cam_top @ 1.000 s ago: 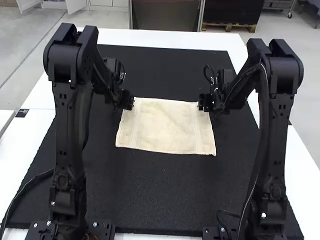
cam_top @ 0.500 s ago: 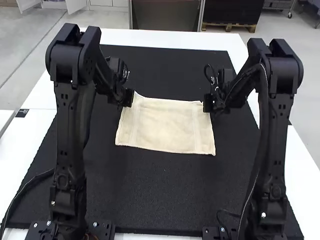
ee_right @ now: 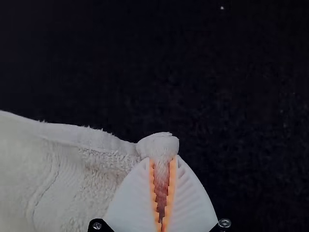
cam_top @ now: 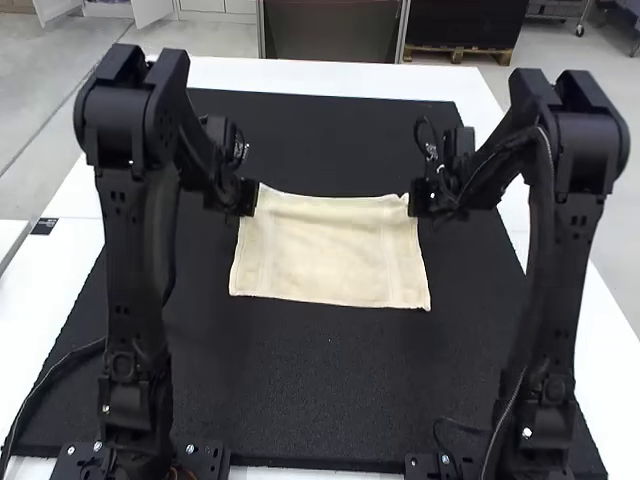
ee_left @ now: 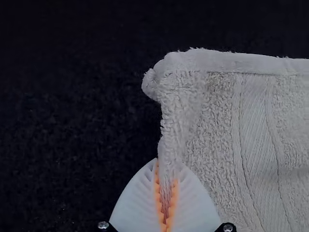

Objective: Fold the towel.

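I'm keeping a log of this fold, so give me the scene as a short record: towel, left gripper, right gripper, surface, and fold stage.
towel: cream, spread out, far edge dipping between the grippers
left gripper: shut on the towel near its far left corner
right gripper: shut on its far right corner
surface: black mat on a white table
fold stage: not yet folded over
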Tool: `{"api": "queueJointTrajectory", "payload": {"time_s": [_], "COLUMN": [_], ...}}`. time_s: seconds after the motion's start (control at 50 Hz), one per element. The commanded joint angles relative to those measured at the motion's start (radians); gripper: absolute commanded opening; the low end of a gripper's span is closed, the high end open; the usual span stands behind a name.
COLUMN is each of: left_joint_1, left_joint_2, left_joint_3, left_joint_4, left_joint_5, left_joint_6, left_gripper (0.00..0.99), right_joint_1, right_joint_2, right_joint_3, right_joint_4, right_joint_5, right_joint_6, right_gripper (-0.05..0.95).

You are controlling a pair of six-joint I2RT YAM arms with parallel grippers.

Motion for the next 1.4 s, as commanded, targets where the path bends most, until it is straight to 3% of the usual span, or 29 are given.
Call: {"api": "queueJointTrajectory", "payload": {"time_s": [0.0,0.54,1.38], "left_joint_1": [0.023,0.019,0.017], "left_joint_2": [-0.054,-0.252,-0.522], "left_joint_3": [-0.014,-0.162,-0.404], "left_joint_4": [0.008,-0.028,-0.097], "left_joint_5": [0.014,0.053,0.065], "left_joint_6": [-0.002,-0.002,0.009], "left_gripper": [0.025,0.025,0.025], "right_joint_1": [-0.031,-0.036,-0.054], "right_joint_2": [-0.066,-0.231,-0.532], "right_joint_3": [-0.014,-0.123,-0.321], "right_joint_4": [0.003,-0.123,-0.292], "right_joint_5": [-0.040,-0.146,-0.197], "right_joint_6": [0.015,0.015,0.026], "right_gripper": [-0.02,-0.02,-0.02]}}
